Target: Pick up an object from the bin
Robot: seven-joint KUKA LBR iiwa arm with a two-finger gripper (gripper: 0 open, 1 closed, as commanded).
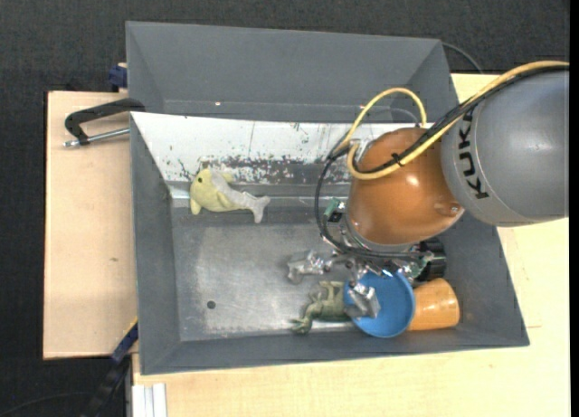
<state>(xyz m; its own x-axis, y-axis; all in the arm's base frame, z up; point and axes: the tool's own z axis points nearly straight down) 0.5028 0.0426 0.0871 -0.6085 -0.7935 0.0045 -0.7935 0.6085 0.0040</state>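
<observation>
My gripper (333, 281) hangs low over the bin's front right part, under the arm's orange cover. Its two silvery fingertips (306, 267) stand apart, so it is open, with nothing seen between them. A small green toy animal (321, 307) lies on the bin floor just in front of the fingers, close to the near one. A blue round cup (387, 314) lies right beside that finger, on its right. Right of the cup, an orange cylinder (436, 307) lies on its side.
A yellow toy fish with a grey tail (217, 193) lies at the back left, against the bin wall. A small black thing (434, 266) shows by the right wall, partly hidden under the arm. The arm covers the bin's right middle.
</observation>
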